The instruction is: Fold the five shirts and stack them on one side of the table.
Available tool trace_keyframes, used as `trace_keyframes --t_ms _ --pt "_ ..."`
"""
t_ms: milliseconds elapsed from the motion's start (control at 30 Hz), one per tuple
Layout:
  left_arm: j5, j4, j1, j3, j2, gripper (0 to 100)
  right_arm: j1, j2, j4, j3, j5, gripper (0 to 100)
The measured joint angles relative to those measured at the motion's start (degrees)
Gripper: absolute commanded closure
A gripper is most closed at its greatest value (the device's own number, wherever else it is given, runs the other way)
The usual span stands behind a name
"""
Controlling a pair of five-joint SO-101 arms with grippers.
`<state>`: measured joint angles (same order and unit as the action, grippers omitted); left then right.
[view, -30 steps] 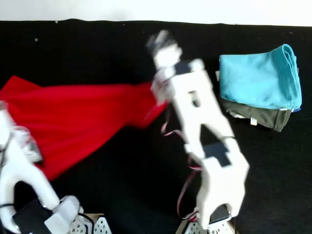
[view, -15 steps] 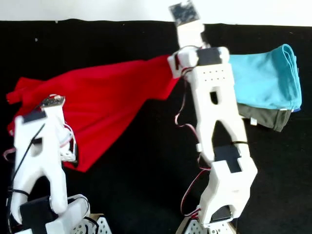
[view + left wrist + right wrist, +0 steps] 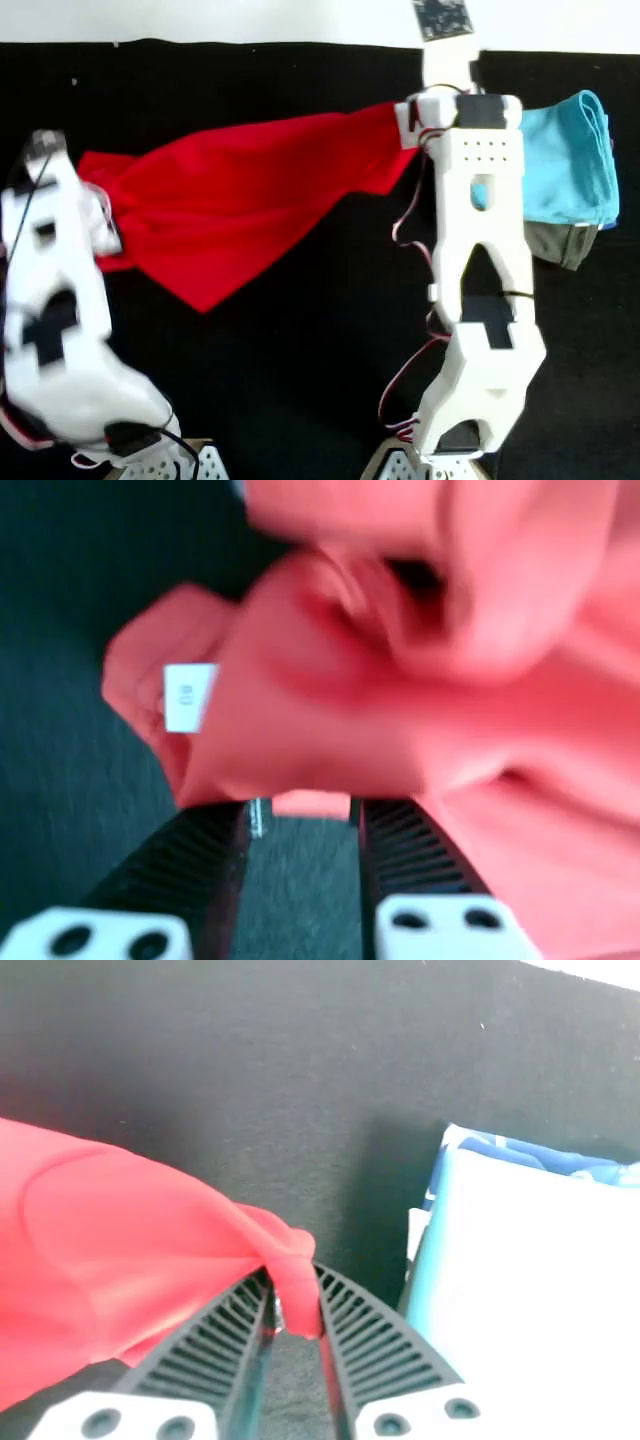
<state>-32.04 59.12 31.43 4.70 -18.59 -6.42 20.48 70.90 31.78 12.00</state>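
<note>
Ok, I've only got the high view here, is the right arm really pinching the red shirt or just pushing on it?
Observer: Pinching. The right wrist view shows the right tool shut on a small fold of the red shirt.
Operator: And the left side?
Observer: The left tool is partly open and not pinching the shirt, and a small white tag shows on the cloth near it.
Operator: How close is the right tool to the stack?
Observer: The blue folded shirt lies close beside that tool. I cannot tell whether they touch.
</note>
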Motion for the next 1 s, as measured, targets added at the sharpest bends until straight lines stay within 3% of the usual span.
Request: trace_keyframes --t_ms 367,633,833,1000 --pt "2.1 19.2 -0.9 -47.6 -29.5 86 4.0 3.0 -0.7 2.0 0.0 99.2" --pt "2.5 38.8 -7.5 -75.1 -34.1 86 6.3 2.9 1.8 8.2 0.0 99.2" --pt "2.5 41.9 -11.1 -75.3 -32.7 86 6.3 2.9 1.8 8.2 0.0 99.2" --pt "5.1 42.3 -14.9 -58.4 -20.0 86 6.3 2.9 1.8 8.2 0.0 99.2"
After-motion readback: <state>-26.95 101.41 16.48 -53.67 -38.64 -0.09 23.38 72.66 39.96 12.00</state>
